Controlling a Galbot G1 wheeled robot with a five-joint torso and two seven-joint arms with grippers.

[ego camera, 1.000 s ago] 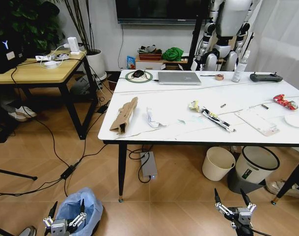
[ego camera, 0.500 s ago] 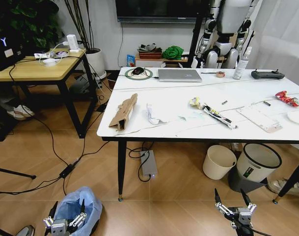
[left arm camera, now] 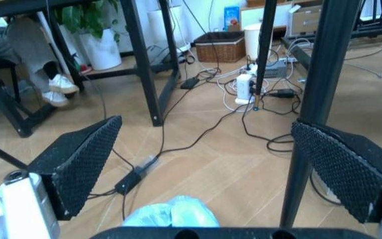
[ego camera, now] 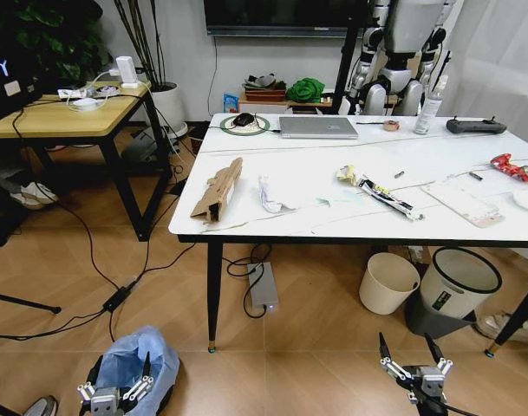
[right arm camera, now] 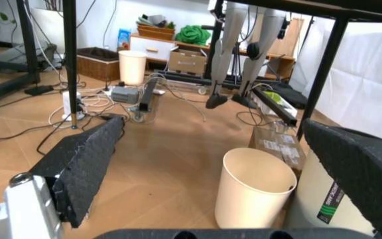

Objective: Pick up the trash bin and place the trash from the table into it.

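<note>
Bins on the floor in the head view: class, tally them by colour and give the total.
Light-blue-bagged trash bin, beside the left claw: 1
Cream bin: 1
White bin with black rim: 1
Dark grey bin: 1
Total: 4

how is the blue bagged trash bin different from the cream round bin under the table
The trash bin is lined with a puffy light-blue plastic bag; the cream round bin has no liner. The trash bin stands on open floor beside the left gripper, near the table's left front leg; the cream round bin sits beneath the table's front edge, beside a grey bin. The trash bin's mouth is open and lined by bag; the cream bin's is open and bare. Both stand upright on the wooden floor.
</note>
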